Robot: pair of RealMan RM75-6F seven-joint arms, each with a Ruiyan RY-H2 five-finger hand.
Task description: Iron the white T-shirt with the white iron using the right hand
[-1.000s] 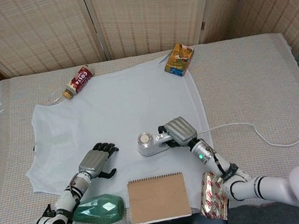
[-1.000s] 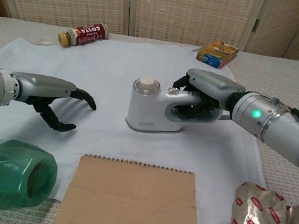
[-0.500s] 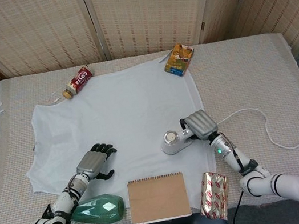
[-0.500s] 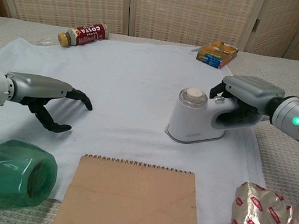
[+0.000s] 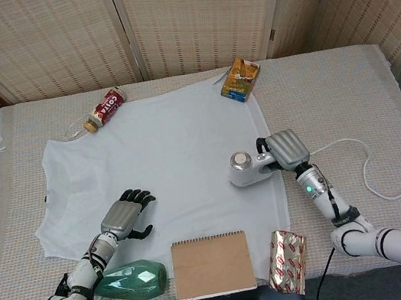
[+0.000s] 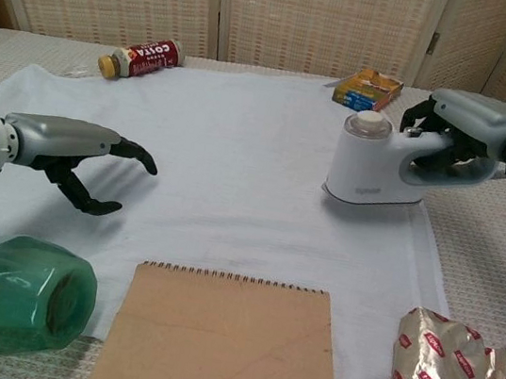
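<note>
The white T-shirt lies spread flat over the table. The white iron stands on the shirt near its right edge. My right hand grips the iron's handle, fingers wrapped around it. A white cord runs from the iron off to the right. My left hand rests on the shirt's lower left part, fingers apart and curved, holding nothing.
A brown notebook and a green bottle lie at the front edge, a foil packet at front right. A red jar and a yellow box lie at the back.
My right hand slid the iron across the shirt from its middle front to the right edge and slightly away. The left hand barely shifted.
</note>
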